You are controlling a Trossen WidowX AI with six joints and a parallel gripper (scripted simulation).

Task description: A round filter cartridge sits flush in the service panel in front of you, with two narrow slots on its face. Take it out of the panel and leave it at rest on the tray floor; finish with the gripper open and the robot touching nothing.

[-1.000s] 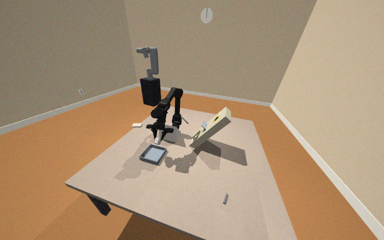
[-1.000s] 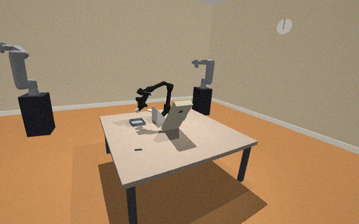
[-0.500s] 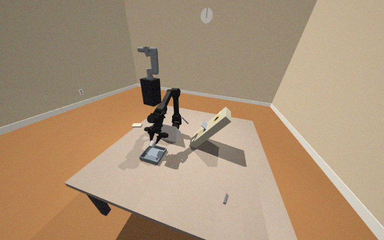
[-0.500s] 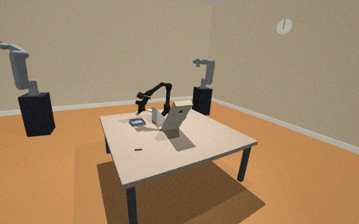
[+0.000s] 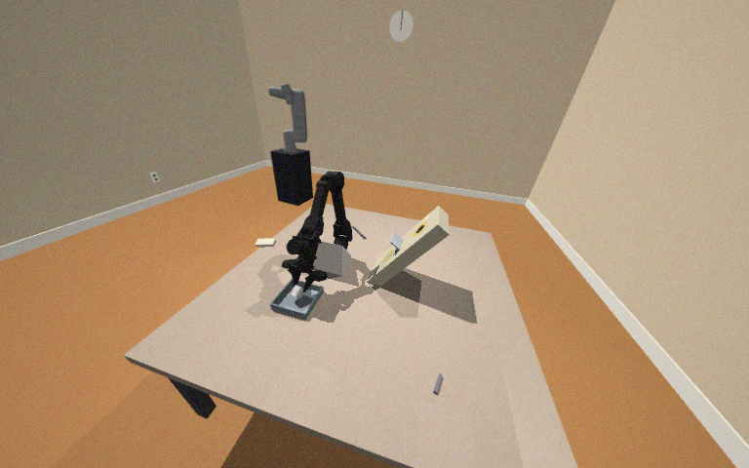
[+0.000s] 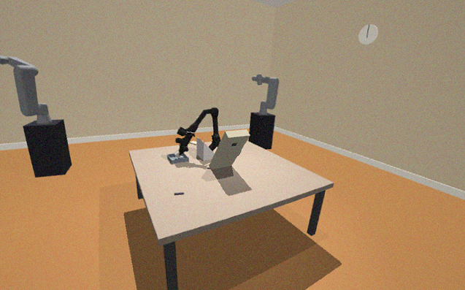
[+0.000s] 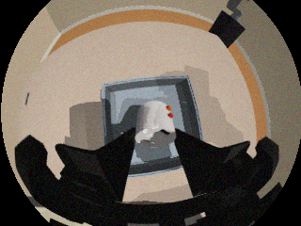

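The filter cartridge (image 5: 296,291) (image 7: 155,117) is a pale, whitish-grey cylinder with two small orange-red marks on its side in the wrist view. My gripper (image 5: 301,286) (image 7: 154,131) is shut on it and points down over the tray. The tray (image 5: 289,314) (image 6: 179,161) (image 7: 190,108) is a shallow blue-grey box. The cartridge is low within the tray's outline; whether it touches the floor cannot be told. Its slots cannot be made out. The service panel (image 5: 410,249) (image 6: 229,151) is a cream slanted slab with a yellow-ringed dark opening, right of the arm in the top view.
A grey upright plate (image 5: 333,260) (image 6: 203,151) stands between the arm and the panel. A small flap (image 5: 396,241) sticks out from the panel. A grey bar (image 5: 438,383) (image 6: 179,193) lies far from the tray. A cream block (image 5: 264,242) is near the table's left edge.
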